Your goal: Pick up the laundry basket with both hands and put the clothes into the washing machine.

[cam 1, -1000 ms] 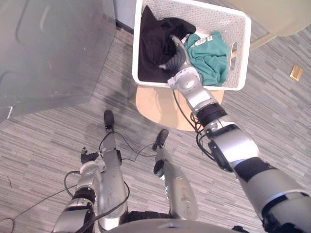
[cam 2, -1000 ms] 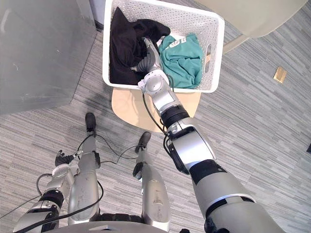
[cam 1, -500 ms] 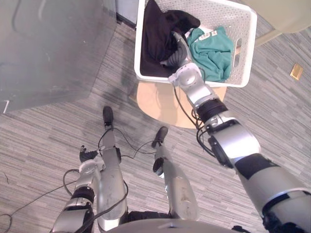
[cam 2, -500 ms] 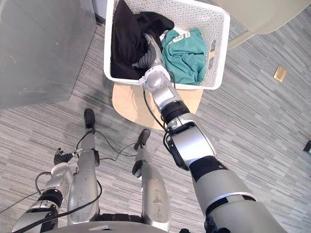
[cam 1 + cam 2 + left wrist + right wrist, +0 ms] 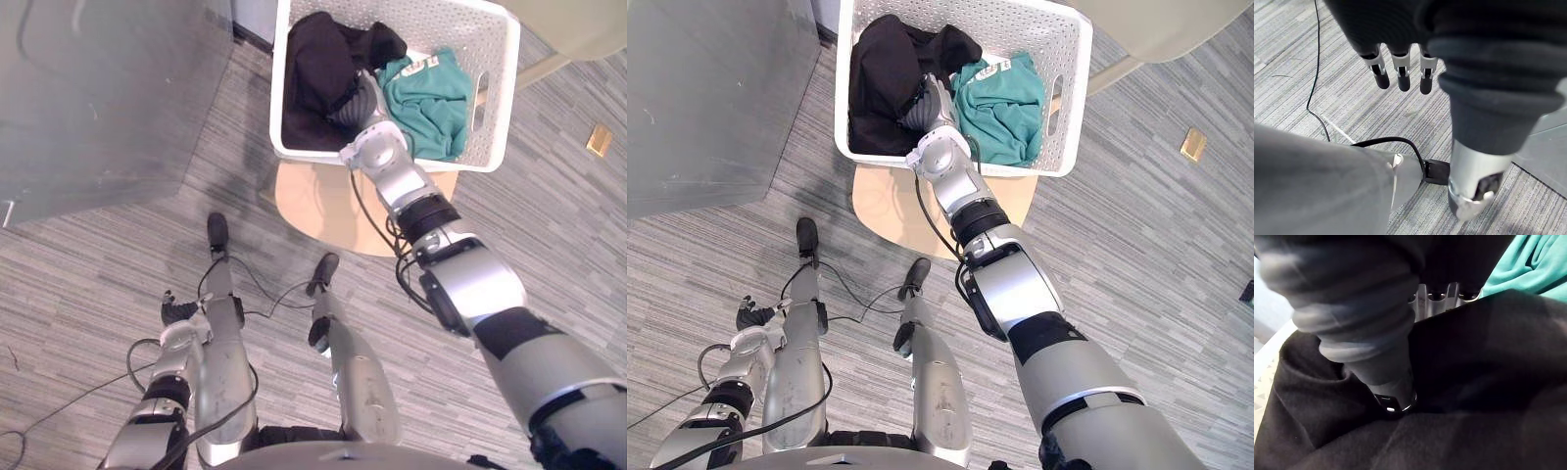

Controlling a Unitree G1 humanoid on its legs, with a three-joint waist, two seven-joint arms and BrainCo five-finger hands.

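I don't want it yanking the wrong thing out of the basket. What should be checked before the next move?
1. Right hand in the basket, at the black garment: ok.
2. Its hold on the cloth: cannot tell, buried in folds.
3. Teal garment clear of it: cannot tell, lies right beside.
4. Basket seated on wooden stool: ok.
5. Left hand free: ok, open, low over the floor.
6. Both hands on basket: not ok.
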